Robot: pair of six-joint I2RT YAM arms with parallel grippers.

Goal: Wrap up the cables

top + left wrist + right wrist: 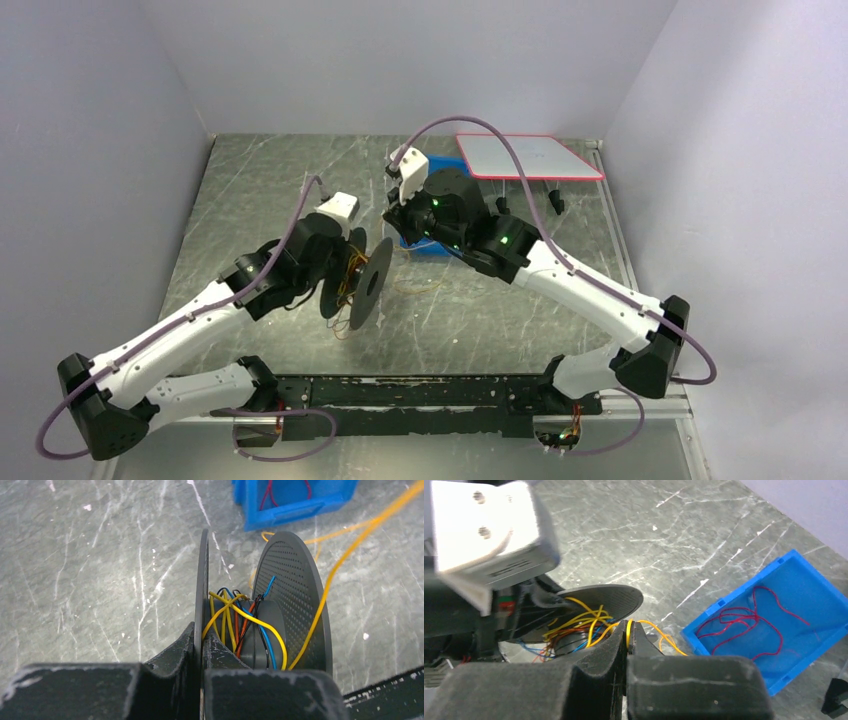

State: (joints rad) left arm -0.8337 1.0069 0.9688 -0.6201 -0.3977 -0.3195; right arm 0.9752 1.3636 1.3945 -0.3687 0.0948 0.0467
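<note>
The left end effector [201,647] is pressed together on one disc of the spool [292,575], which stands on edge over the counter [100,555]. The right end effector [629,639] pinches a yellow cable [628,626] beside the spool's wound cables [235,622]. A red cable [744,622] lies in the blue bin [809,664].

The bench [250,190] is a grey, marbled slab streaked with pale scratches, under soft, even light. Plain pale lavender walls [400,60] rise from the bench's far edge and both its sides. A black rail [420,392] runs along its near edge.
</note>
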